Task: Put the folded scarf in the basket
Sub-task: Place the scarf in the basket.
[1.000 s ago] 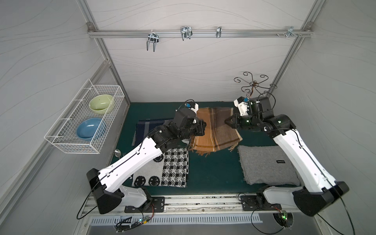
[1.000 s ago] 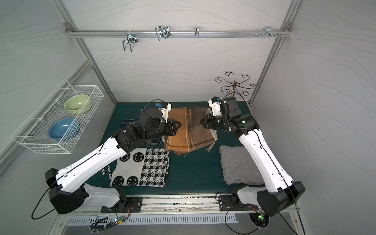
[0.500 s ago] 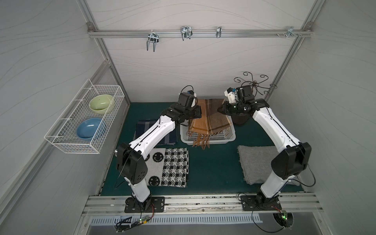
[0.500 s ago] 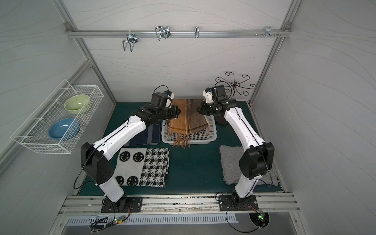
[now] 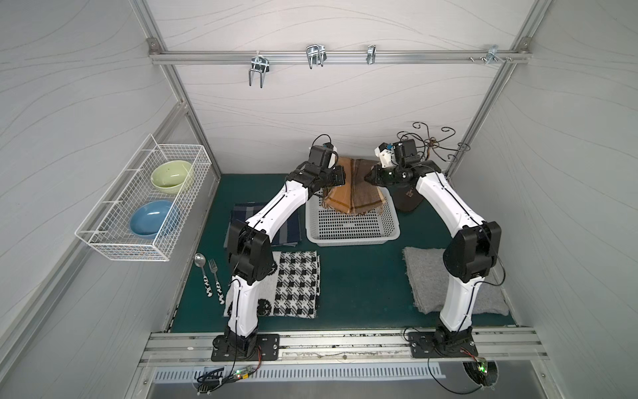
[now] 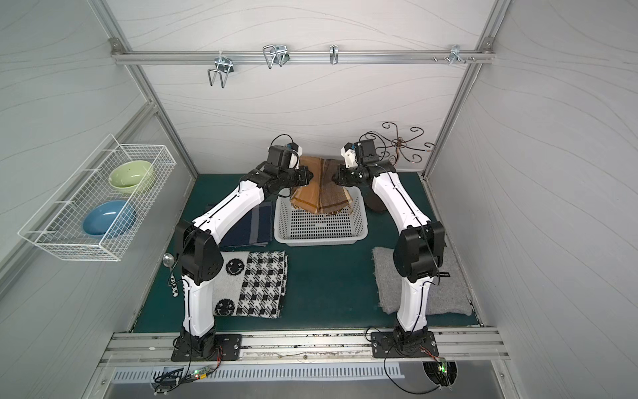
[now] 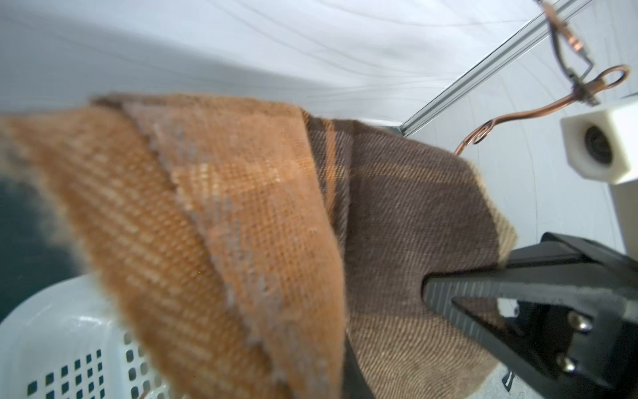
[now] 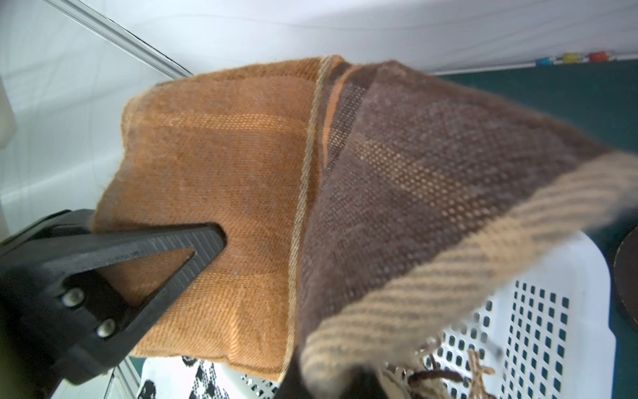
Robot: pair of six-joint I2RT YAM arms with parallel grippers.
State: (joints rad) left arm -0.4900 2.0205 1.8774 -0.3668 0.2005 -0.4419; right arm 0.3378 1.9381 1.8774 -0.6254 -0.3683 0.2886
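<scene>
The folded scarf (image 5: 355, 195), orange on one half and brown on the other, hangs between my two grippers above the far end of the white perforated basket (image 5: 352, 240). My left gripper (image 5: 342, 179) is shut on its orange edge and my right gripper (image 5: 366, 178) is shut on its brown edge. Both top views show this: scarf (image 6: 319, 195), basket (image 6: 321, 240). In the left wrist view the scarf (image 7: 241, 207) fills the middle and one of the right gripper's fingers (image 7: 466, 290) pinches it. The fringed lower end (image 8: 445, 376) dangles over the basket (image 8: 538, 311).
A wire rack (image 5: 103, 238) with a green and a blue bowl hangs on the left wall. A navy cloth (image 5: 291, 228), a black-and-white checked cloth (image 5: 297, 283), a grey cloth (image 5: 428, 276), a spoon and a fork (image 5: 207, 276) lie on the green mat. A metal hook stand (image 5: 435, 145) rises behind the right arm.
Both arms have stretched toward the back wall, carrying the scarf from mid-table to above the basket's far end. The grippers have come closer together, so the scarf hangs narrower.
</scene>
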